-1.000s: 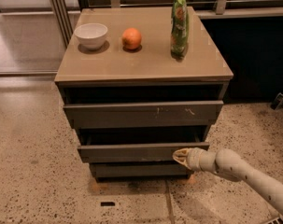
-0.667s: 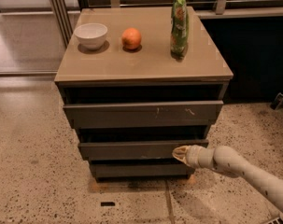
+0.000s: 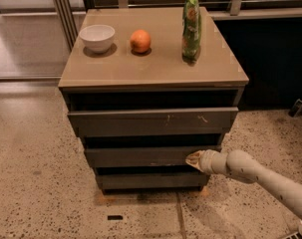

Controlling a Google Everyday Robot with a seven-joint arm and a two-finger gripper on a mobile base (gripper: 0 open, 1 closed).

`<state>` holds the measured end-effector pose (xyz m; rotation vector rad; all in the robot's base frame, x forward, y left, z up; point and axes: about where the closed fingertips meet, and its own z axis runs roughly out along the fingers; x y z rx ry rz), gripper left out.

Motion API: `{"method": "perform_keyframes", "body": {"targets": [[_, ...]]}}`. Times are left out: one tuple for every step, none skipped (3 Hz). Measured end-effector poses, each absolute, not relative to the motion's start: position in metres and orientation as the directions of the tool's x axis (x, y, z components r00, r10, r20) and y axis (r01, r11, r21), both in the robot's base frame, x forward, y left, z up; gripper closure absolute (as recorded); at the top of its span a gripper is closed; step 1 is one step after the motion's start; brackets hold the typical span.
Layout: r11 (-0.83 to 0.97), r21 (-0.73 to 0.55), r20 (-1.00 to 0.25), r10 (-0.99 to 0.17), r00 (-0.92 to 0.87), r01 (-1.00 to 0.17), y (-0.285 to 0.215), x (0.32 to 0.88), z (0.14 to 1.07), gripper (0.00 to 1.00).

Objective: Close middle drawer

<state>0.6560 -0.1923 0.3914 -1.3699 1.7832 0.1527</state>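
Observation:
The middle drawer (image 3: pixel 140 157) is the plain grey-brown front second from the top of the cabinet (image 3: pixel 153 76). It stands out a little, about level with the scratched top drawer front (image 3: pixel 150 121) above it. My gripper (image 3: pixel 193 159) comes in from the lower right. Its pale tip rests against the right part of the middle drawer's front, with the fingers together and holding nothing. The darker bottom drawer front (image 3: pixel 150 180) sits further in below.
On the cabinet top stand a white bowl (image 3: pixel 97 37), an orange (image 3: pixel 140 40) and a green chip bag (image 3: pixel 191 26). Speckled floor lies in front and to the left. A dark wall is at the right and railings stand behind.
My gripper has moved slightly forward against the middle drawer front. The drawer has slid a little way into the cabinet.

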Motion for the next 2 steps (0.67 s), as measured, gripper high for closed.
{"method": "perform_keyframes", "body": {"targets": [[0.39,-0.384,-0.681,-0.732,-0.029,-0.837,-0.192,0.656,0.391,1.0],[0.338,-0.315,-0.68,-0.732,-0.038,-0.887,-0.182,0.631,0.393,1.0]]}}
